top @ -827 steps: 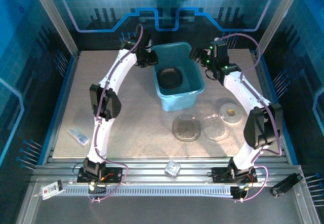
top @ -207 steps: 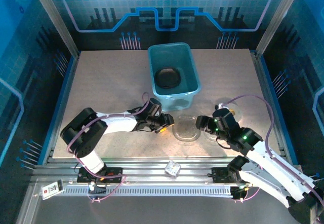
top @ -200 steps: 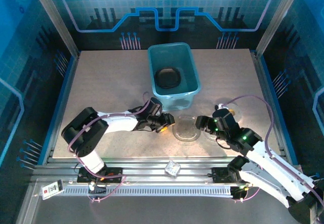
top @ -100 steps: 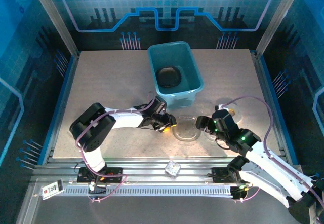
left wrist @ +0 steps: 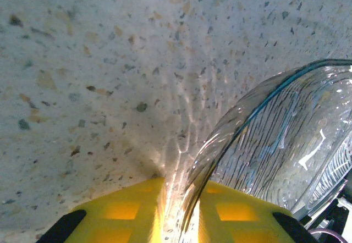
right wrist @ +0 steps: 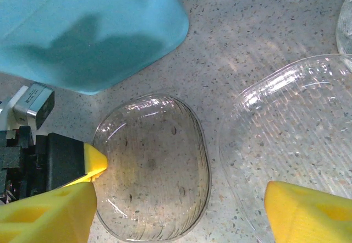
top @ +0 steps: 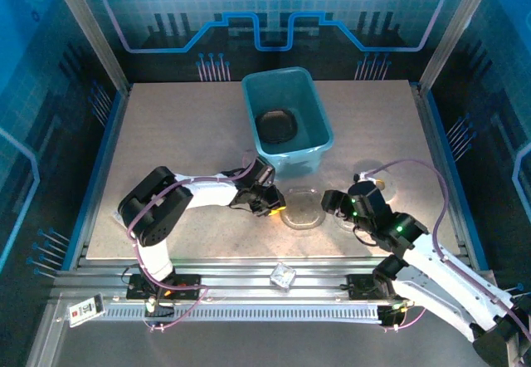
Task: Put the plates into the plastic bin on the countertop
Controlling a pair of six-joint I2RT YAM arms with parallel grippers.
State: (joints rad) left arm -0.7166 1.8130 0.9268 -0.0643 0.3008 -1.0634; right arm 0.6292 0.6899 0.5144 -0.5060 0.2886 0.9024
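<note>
- Rim of smoky plate (right wrist: 154,169) is pinched by left tool (left wrist: 181,202) on table (top: 182,134).
- Spread right tool (top: 333,204) is held above clear plate (right wrist: 286,133) beside it.

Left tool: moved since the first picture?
Yes. The left tool came toward the front rail, from the bin's far-left corner to the plate's left edge.
</note>
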